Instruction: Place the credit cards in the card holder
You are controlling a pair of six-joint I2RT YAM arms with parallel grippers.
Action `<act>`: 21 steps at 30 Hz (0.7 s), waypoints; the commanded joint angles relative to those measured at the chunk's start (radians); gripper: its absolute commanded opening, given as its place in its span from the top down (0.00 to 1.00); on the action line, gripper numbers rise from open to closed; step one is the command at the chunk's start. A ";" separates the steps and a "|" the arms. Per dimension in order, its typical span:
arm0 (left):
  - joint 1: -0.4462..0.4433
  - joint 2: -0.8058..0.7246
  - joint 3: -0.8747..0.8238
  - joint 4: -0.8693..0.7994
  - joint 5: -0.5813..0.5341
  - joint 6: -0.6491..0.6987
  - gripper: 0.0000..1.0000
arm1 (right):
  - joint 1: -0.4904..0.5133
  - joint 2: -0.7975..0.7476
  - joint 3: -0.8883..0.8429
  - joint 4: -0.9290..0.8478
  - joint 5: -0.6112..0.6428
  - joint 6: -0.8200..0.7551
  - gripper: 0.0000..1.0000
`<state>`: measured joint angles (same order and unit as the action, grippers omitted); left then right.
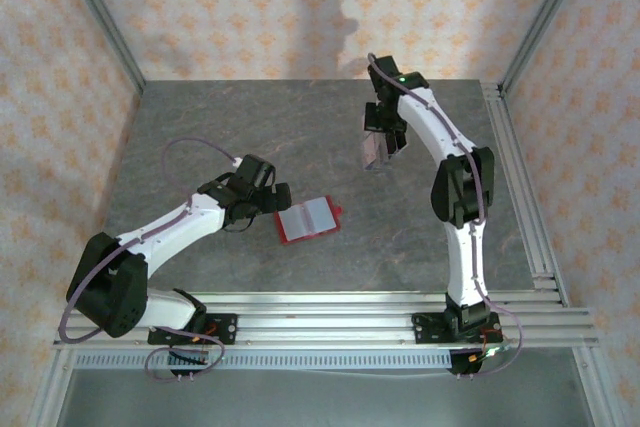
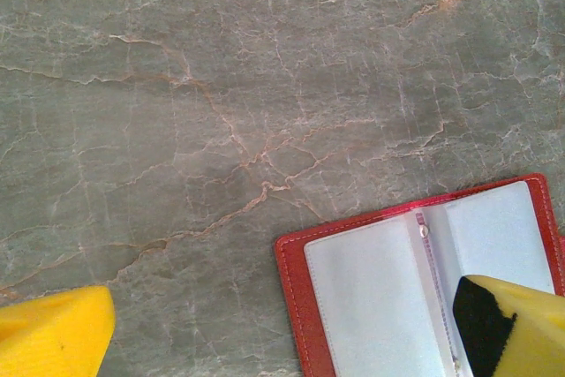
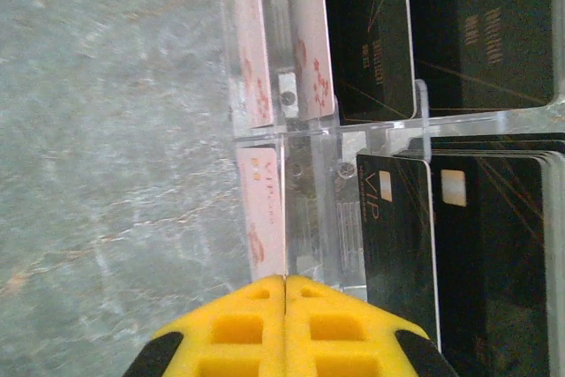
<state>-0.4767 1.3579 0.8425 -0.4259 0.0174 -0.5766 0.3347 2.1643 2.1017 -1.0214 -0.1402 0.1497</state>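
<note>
The red card holder (image 1: 308, 218) lies open and flat on the table, its pale lining up. My left gripper (image 1: 276, 196) is open just left of it. In the left wrist view the holder (image 2: 371, 297) fills the lower right, and the gripper (image 2: 287, 342) straddles its left half. My right gripper (image 1: 381, 143) is at the clear plastic stand (image 1: 374, 154) further back. Its yellow fingers (image 3: 238, 328) are pressed together, and the near end of a pale pink credit card (image 3: 265, 218) runs into the seam between them. Black VIP cards (image 3: 402, 236) stand in the stand's slots beside it.
The clear stand (image 3: 305, 130) has more black cards (image 3: 371, 41) and two more pale pink cards (image 3: 250, 50) in its far row. Aluminium rails (image 1: 520, 197) run along the table's right and near edges. Patterned walls close in the back and sides.
</note>
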 commanded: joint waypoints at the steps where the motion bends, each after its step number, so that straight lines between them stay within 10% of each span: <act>1: 0.007 -0.004 0.023 -0.044 -0.023 0.010 0.00 | -0.004 -0.114 0.018 0.006 -0.051 0.025 1.00; 21: -0.174 0.088 0.040 -0.162 -0.149 0.034 0.00 | 0.159 -0.649 -0.858 0.637 -0.444 0.326 1.00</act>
<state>-0.6243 1.4178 0.8566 -0.5613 -0.0616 -0.5404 0.4568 1.5738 1.3251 -0.5343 -0.5350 0.4095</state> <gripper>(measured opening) 0.998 0.040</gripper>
